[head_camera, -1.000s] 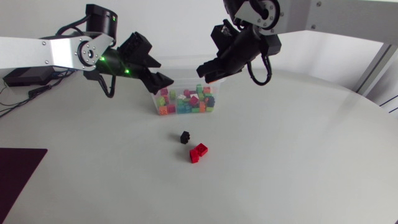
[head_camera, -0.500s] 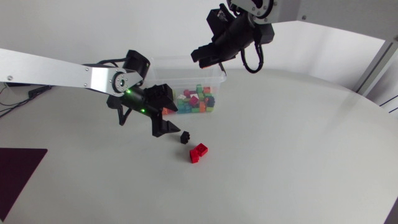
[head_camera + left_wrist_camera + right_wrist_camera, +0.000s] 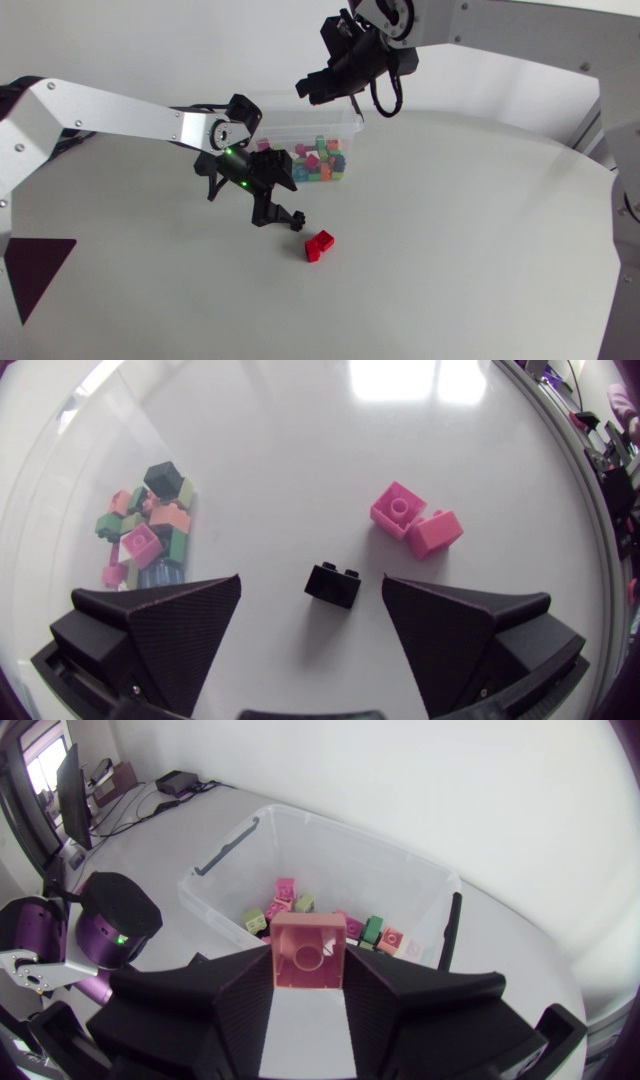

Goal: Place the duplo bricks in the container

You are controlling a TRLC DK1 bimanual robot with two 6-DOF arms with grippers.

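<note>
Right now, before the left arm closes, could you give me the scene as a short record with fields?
left claw: open, one finger on each side of the black brick, not touching it
right claw: shut on a pink brick, raised by the container
container contents: many bricks of mixed colours
on table: black brick; two red bricks touching each other
left to place: three loose bricks and the held one

white table (image 3: 450,230) bears container (image 3: 300,122), black brick (image 3: 333,584), red bricks (image 3: 319,245).
</note>
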